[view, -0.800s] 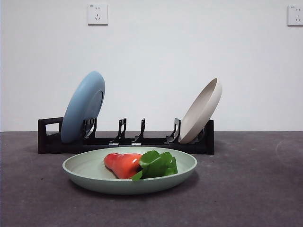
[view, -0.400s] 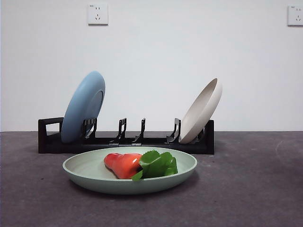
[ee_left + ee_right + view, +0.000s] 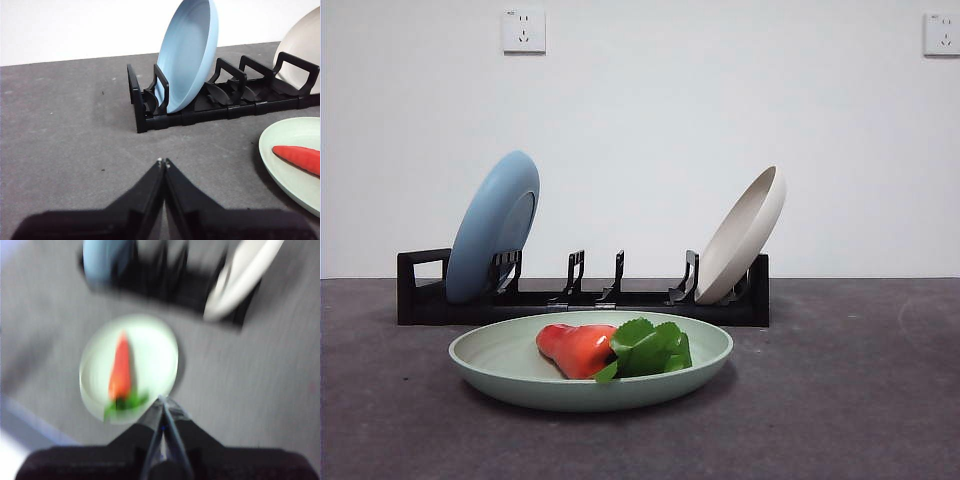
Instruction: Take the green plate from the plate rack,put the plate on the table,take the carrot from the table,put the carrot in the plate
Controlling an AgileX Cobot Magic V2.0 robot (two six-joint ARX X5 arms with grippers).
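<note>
— Both grippers hang clear of the work: the left gripper [image 3: 162,162] low over the dark grey mottled table [image 3: 70,130], its two black jaws pressed together on nothing; the right gripper [image 3: 162,412] high above the scene, jaws likewise closed and empty, though that view is blurred.

— And the carrot?

— The stubby orange-red toy carrot [image 3: 578,349] with its bunch of bright green leaves lies on its side inside the round, shallow, pale mint-green plate [image 3: 500,360], leaves toward the rim. That plate sits flat on the table, just in front of the long, low black plate rack [image 3: 420,300].

— What remains, then?

— By the look of it, nothing but the retreat. Done well, both arms should pull away without clipping the rim of the green plate or the two dishes in the rack: a light blue plate [image 3: 492,228] leaning near the handle end and a beige plate [image 3: 745,236] leaning at the other.

— Any sign of trouble?

— None visible; the carrot rests well inside the raised rim.
</note>
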